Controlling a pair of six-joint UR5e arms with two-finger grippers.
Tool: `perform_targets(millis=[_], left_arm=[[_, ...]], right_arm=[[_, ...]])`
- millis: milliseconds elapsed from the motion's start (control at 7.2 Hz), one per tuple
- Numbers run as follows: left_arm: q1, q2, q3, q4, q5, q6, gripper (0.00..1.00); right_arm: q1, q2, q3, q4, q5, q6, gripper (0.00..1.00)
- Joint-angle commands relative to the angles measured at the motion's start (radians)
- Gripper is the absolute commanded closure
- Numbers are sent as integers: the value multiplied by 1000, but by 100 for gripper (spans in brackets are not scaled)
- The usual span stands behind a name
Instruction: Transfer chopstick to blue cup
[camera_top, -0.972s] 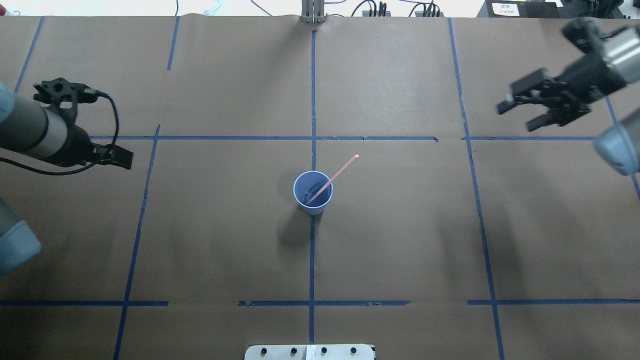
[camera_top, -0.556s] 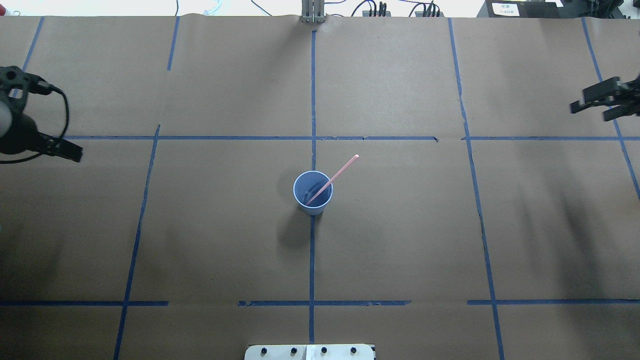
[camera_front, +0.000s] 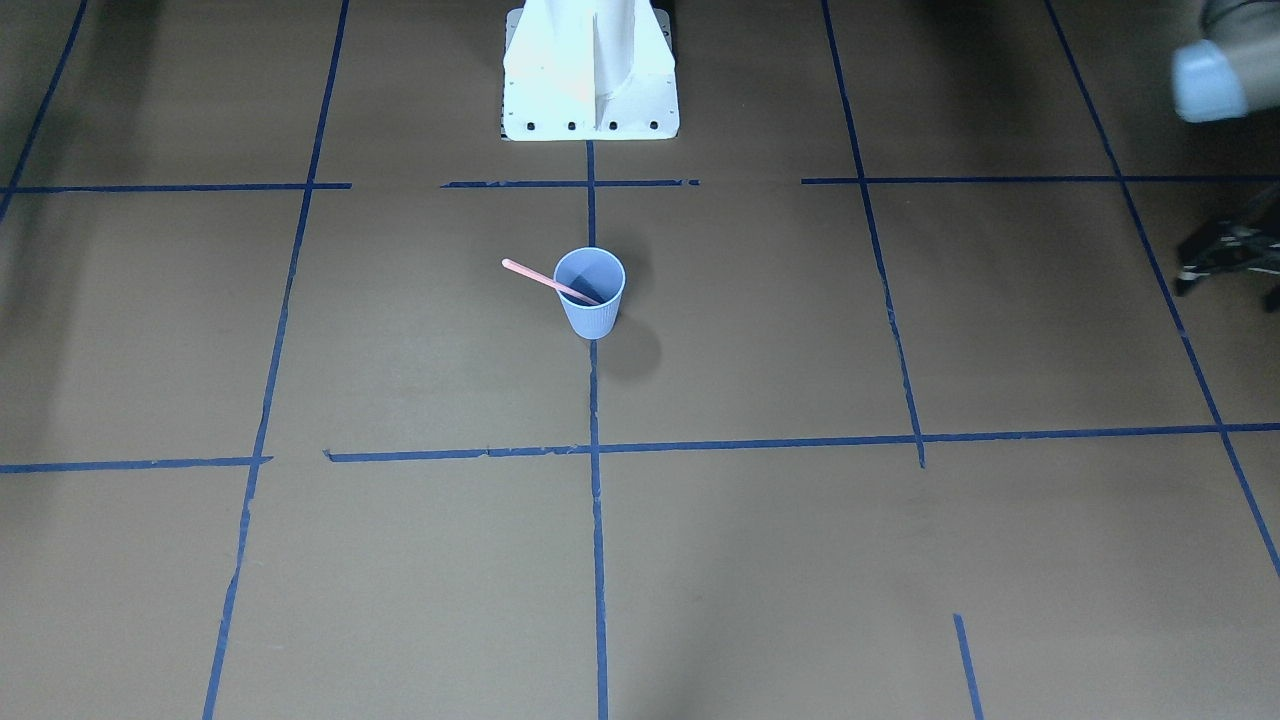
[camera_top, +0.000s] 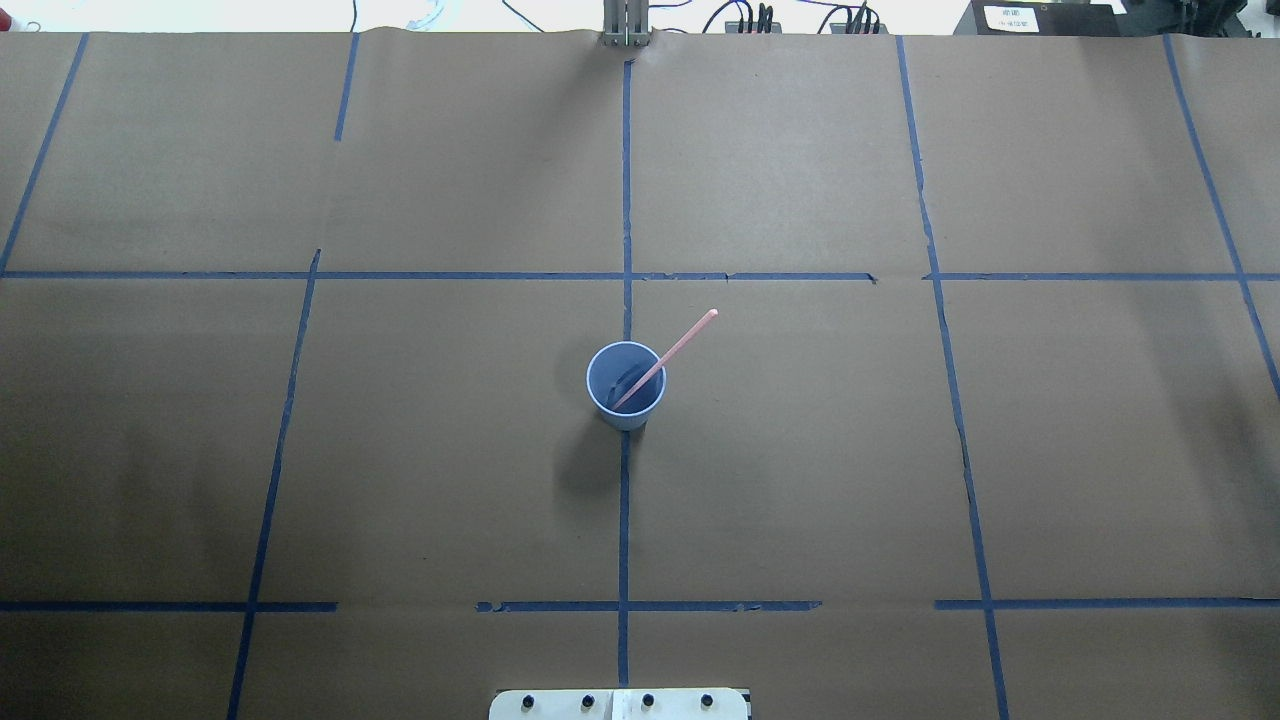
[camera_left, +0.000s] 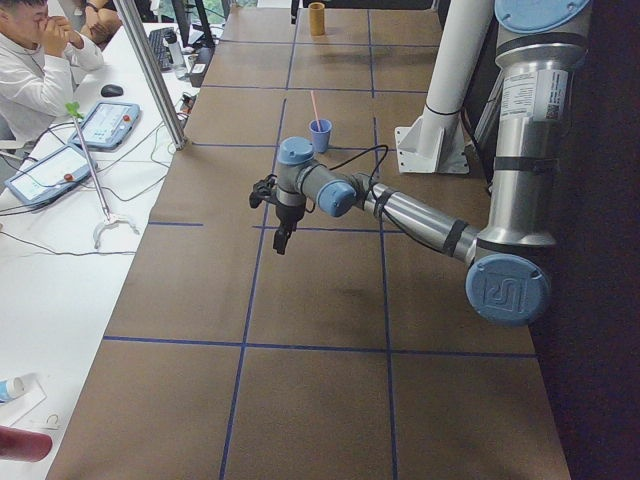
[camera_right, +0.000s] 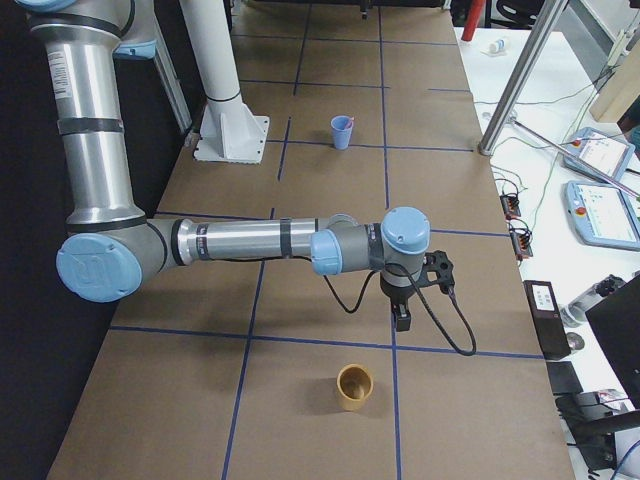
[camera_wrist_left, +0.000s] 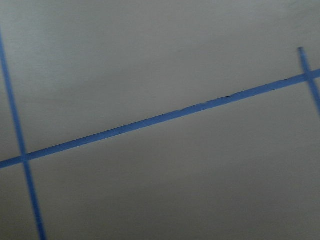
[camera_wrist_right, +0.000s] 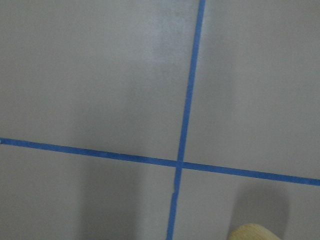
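Observation:
The blue cup (camera_top: 630, 418) stands upright at the table's middle, also in the front view (camera_front: 592, 315). The pale pink chopstick (camera_top: 688, 338) stands in it, leaning on the rim with its upper half sticking out; it also shows in the front view (camera_front: 528, 271). Neither gripper is in the overhead view. My left gripper (camera_left: 283, 240) hangs over bare table far to the cup's left. My right gripper (camera_right: 402, 320) hangs far to the cup's right. I cannot tell whether either is open or shut. Nothing shows between their fingers.
A tan cup (camera_right: 354, 386) stands on the table near my right gripper; its rim shows in the right wrist view (camera_wrist_right: 255, 232). The robot's white base (camera_front: 590, 70) is on the near side of the blue cup. Operators and tablets sit at the far table side (camera_left: 100, 125).
Both arms have swung outward and left the overhead view, the left to the left edge, the right to the right edge. The cup and chopstick have not moved.

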Motion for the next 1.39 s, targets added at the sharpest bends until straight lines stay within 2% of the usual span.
perform_targets(millis=[0, 417, 556, 694, 833, 972, 1250], left_arm=[[-102, -63, 73, 96, -35, 103, 0], [-168, -52, 96, 238, -39, 220, 0], [-197, -48, 98, 305, -83, 220, 0], [-194, -8, 107, 304, -125, 220, 0], [-198, 9, 84, 303, -111, 218, 0], [-199, 71, 37, 303, -120, 220, 0], [-197, 83, 36, 301, -127, 215, 0]], right_arm=[[51, -32, -25, -22, -12, -131, 0], [22, -26, -56, -10, 3, -133, 0], [10, -27, -45, -11, 10, -130, 0], [-4, -29, -43, -10, 15, -128, 0], [-27, -29, -50, -8, 15, -121, 0], [-29, -33, -21, -10, 21, -115, 0], [-30, -49, -11, -19, 53, -113, 0]])
